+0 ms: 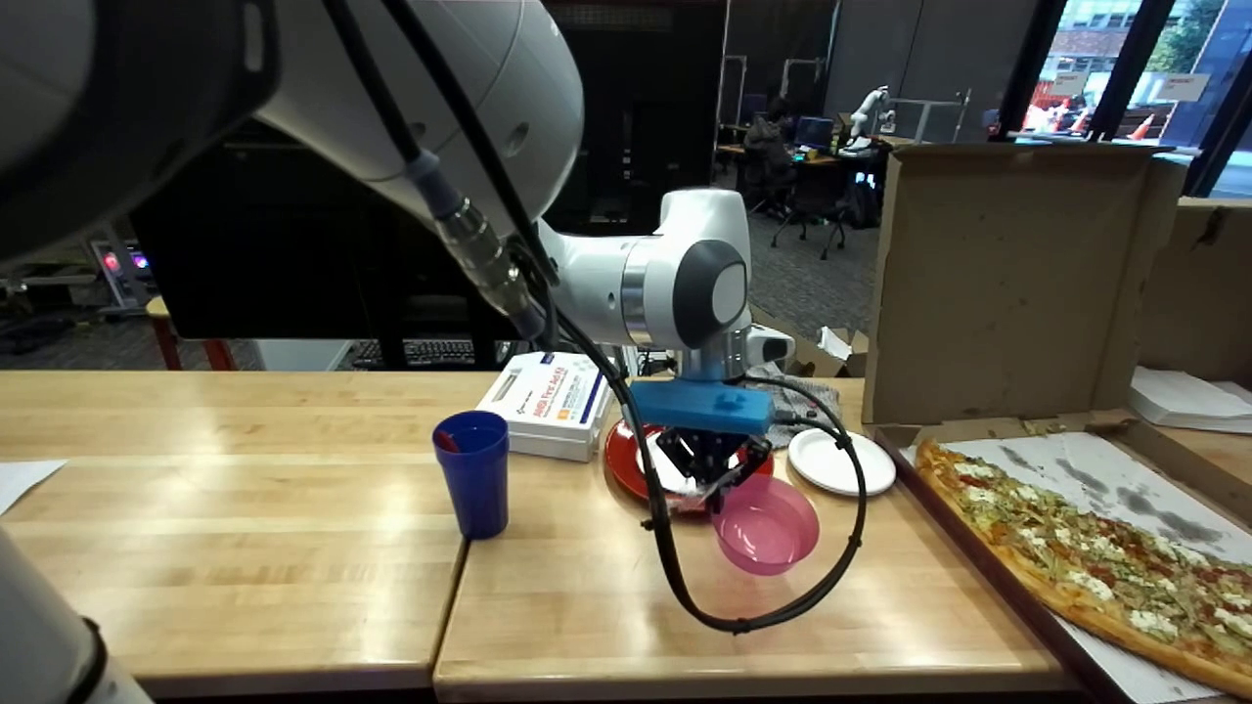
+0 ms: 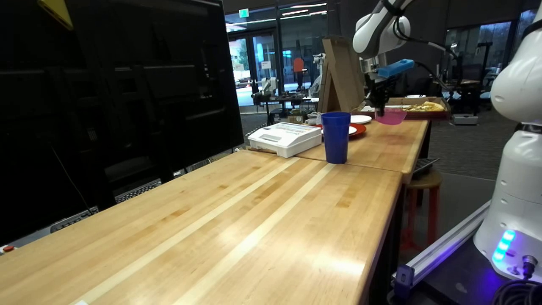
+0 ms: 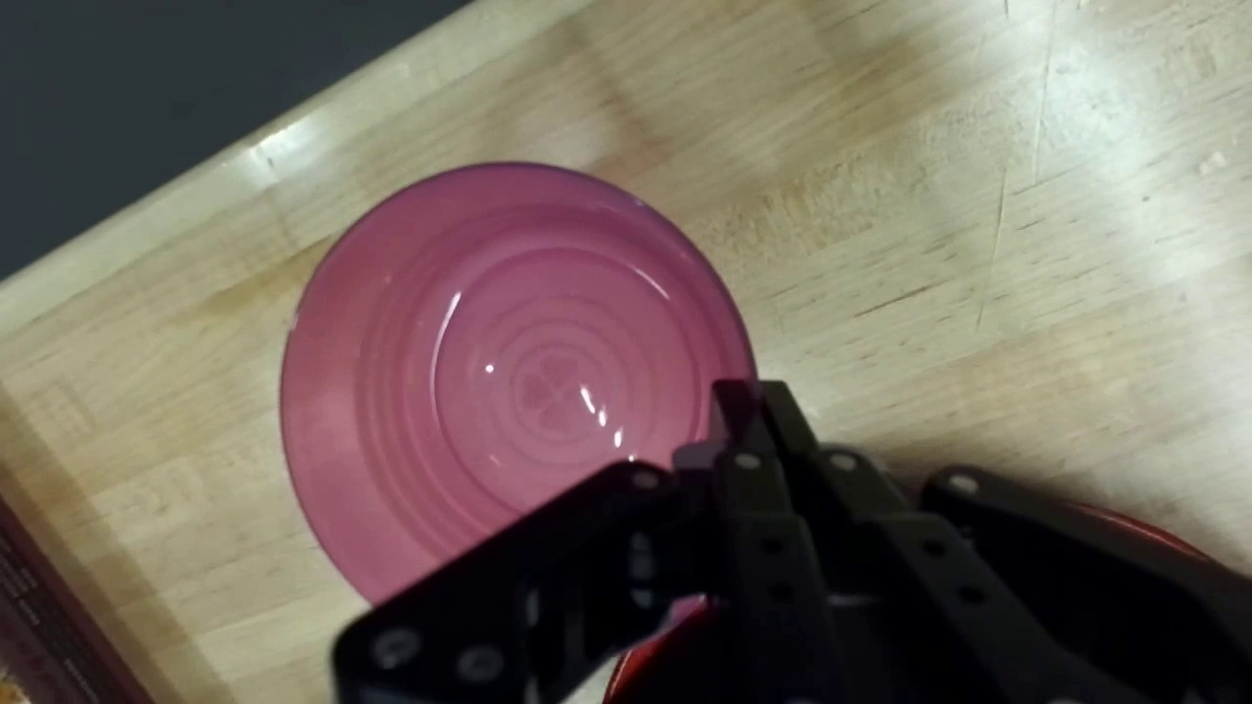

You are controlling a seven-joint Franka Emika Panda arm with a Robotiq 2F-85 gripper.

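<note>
Wooden table (image 1: pixel 567 596): one pink bowl (image 1: pixel 768 533), held above it near the red plate (image 2: pixel 360 128), rim clenched in my gripper (image 3: pixel 760 401). Just beside that plate: one first aid kit (image 1: pixel 548 403), one white plate (image 1: pixel 831 462). Farther from it: one blue cup (image 1: pixel 474 484), one open pizza box (image 1: pixel 1017 284).

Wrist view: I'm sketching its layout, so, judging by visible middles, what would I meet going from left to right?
Pizza box → pink bowl → gripper, its fingertips at the bowl's right-hand rim.
</note>
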